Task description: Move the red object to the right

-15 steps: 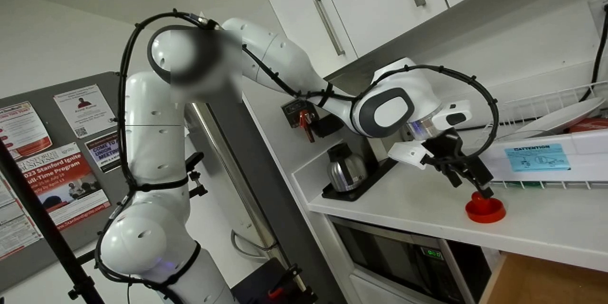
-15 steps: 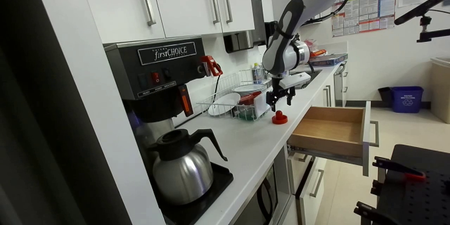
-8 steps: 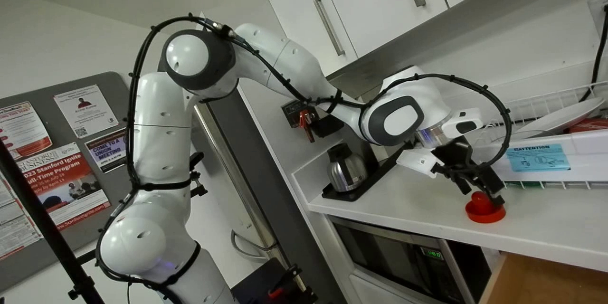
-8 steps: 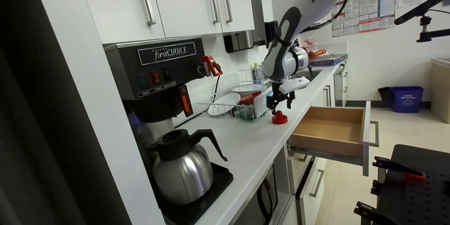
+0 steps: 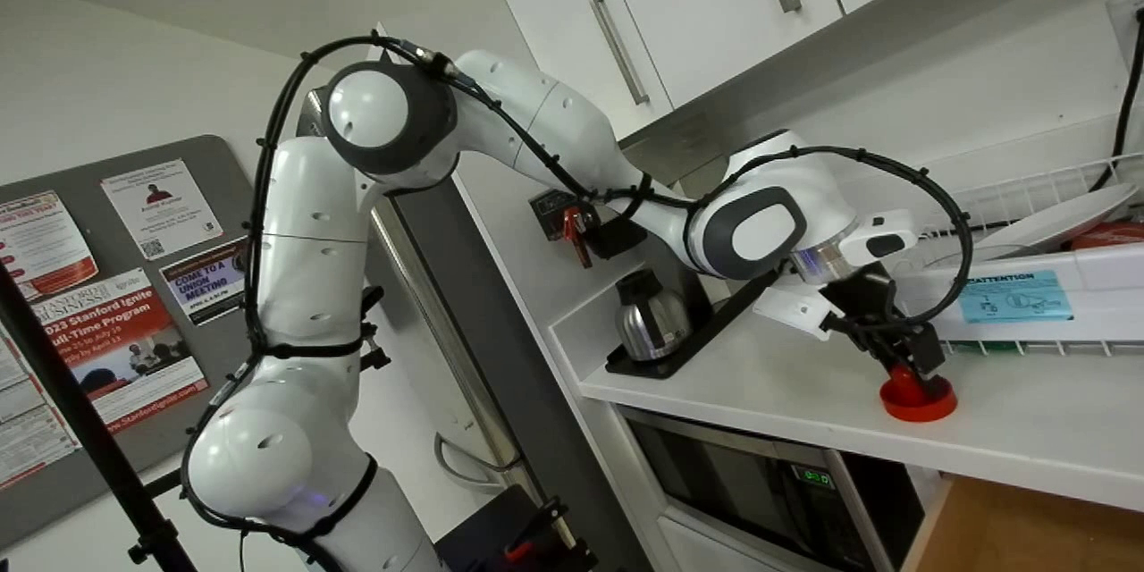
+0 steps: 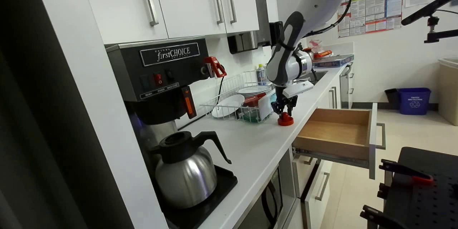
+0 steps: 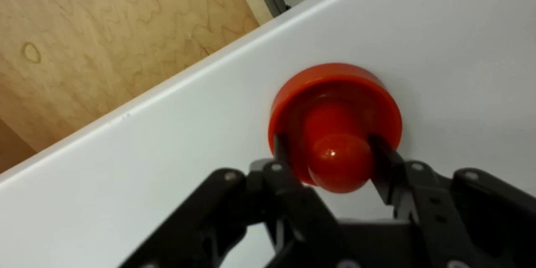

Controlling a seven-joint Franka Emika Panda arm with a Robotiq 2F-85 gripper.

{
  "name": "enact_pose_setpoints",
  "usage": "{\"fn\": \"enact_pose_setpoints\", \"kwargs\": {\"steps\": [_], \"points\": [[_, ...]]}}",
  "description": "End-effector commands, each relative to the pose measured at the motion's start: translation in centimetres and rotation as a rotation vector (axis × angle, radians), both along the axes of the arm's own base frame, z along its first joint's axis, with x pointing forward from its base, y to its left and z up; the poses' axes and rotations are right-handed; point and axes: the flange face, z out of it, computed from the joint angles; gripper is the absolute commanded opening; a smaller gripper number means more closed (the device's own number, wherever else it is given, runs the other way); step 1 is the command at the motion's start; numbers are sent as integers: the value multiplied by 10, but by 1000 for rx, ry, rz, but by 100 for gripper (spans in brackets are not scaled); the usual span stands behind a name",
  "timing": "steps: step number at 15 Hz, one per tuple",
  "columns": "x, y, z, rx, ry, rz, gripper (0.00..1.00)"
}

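The red object (image 7: 340,163) is low and round, with a wide rimmed base and a ball-topped knob. It stands upright on the white counter (image 7: 188,121) near the front edge. My gripper (image 7: 328,146) is down over it, one finger on each side of the knob. In the wrist view the right finger (image 7: 383,163) lies against the knob or very close, while a gap shows between the knob and the left finger (image 7: 279,150). The jaws are partly closed. Both exterior views show the red object (image 5: 919,407) under the gripper (image 6: 285,113), its base on the counter.
A pulled-out wooden drawer (image 6: 332,130) sits below the counter edge by the red object. Behind the object is a dish rack (image 6: 261,109) with plates. A steel carafe (image 6: 186,177) stands on the same counter, beneath the coffee maker (image 6: 161,68).
My gripper has come down onto the red object, and its jaws have drawn in from wide open around the knob. The object has shifted slightly, to the right in both exterior views.
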Motion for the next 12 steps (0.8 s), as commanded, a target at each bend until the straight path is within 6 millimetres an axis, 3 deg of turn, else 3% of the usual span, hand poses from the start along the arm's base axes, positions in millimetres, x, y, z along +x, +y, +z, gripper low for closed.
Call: {"fn": "enact_pose_setpoints", "kwargs": {"steps": [1,2,7,9,12], "points": [[8,1,-1,3,-11,-27,20],[9,0,0,1,-13,-29,13],[8,-11,13,-3,-29,-122,13],[6,-25,22,-7,-46,-188,13],[4,-64,35,-26,-55,-325,13]]}}
